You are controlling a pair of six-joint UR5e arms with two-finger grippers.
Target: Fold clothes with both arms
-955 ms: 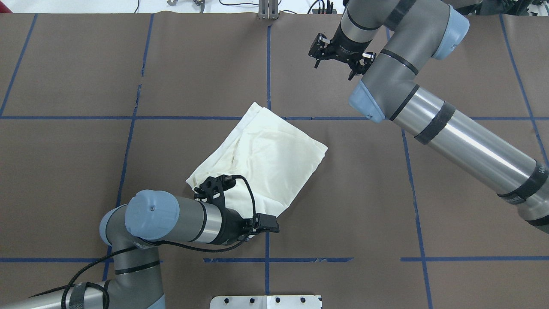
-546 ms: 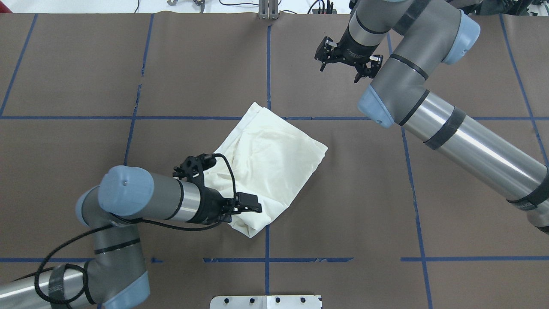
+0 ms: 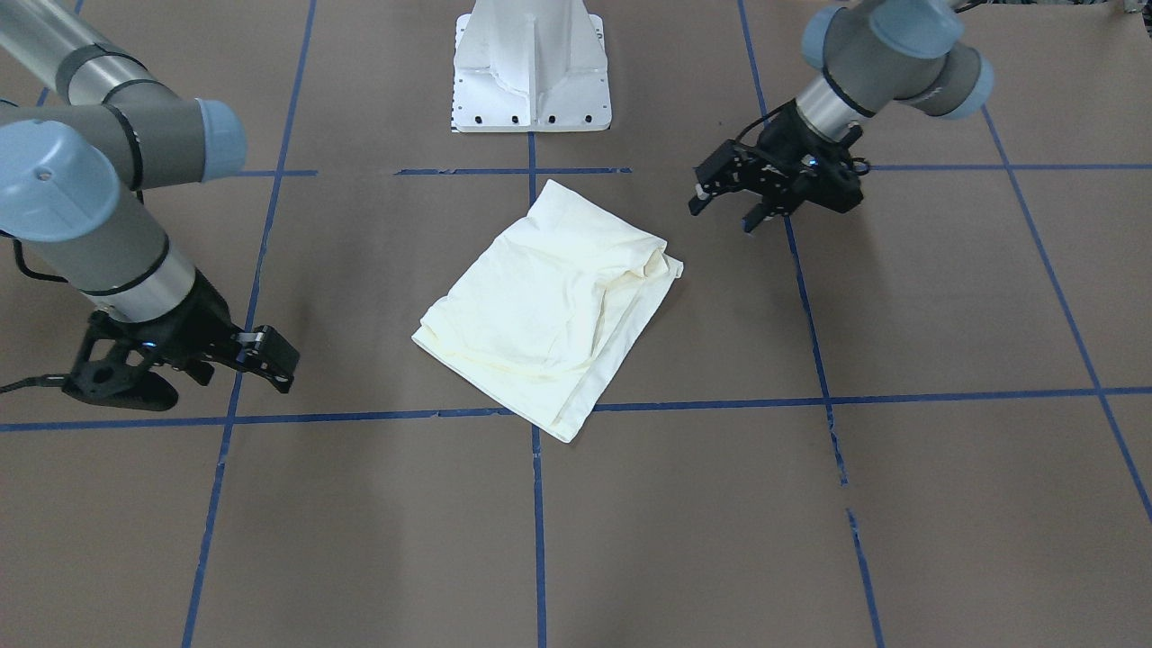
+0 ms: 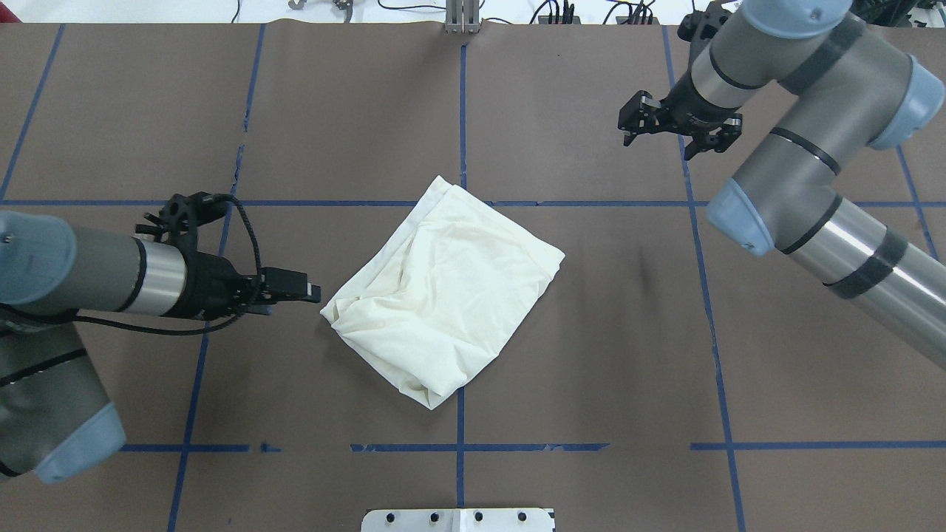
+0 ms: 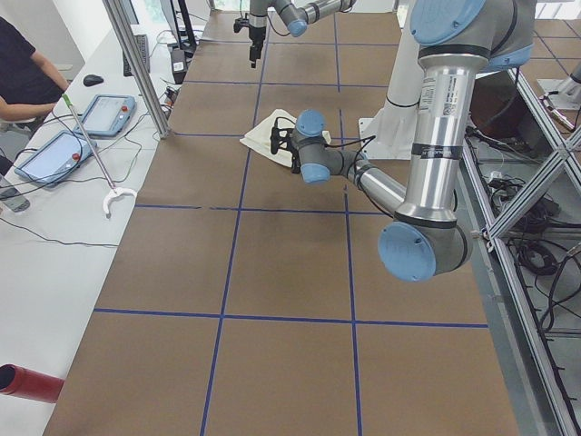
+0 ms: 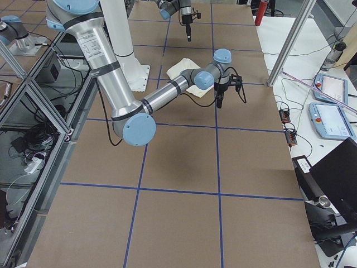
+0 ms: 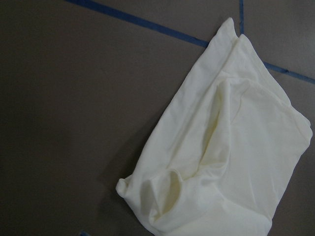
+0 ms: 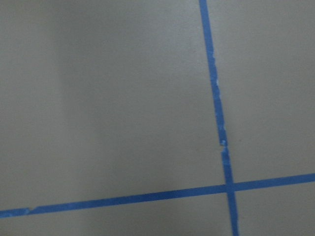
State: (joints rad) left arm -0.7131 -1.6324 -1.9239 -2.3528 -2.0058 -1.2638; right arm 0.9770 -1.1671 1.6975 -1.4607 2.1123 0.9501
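The cream shirt [image 4: 451, 295] lies folded in a rough rectangle at the table's middle, plain side up, with a bunched corner on its left; the cat print is hidden. It also shows in the front view [image 3: 549, 306] and the left wrist view [image 7: 231, 157]. My left gripper [image 3: 724, 214] is open and empty, off the shirt a little to its left [image 4: 255, 299]. My right gripper [image 4: 658, 146] is open and empty, far from the shirt at the table's far right, seen at the left in the front view [image 3: 243, 382]. The right wrist view shows only bare table.
The brown table cover [image 4: 591, 332] carries a grid of blue tape lines [image 4: 460, 111]. The white pedestal base [image 3: 531, 63] stands at the robot's edge. A person [image 5: 23, 73] and tablets [image 5: 104, 113] are at a side table beyond the far edge.
My left gripper has let go of the shirt's near-left corner and drawn back to the left, off the cloth. My right arm has swung further right, away from the shirt.
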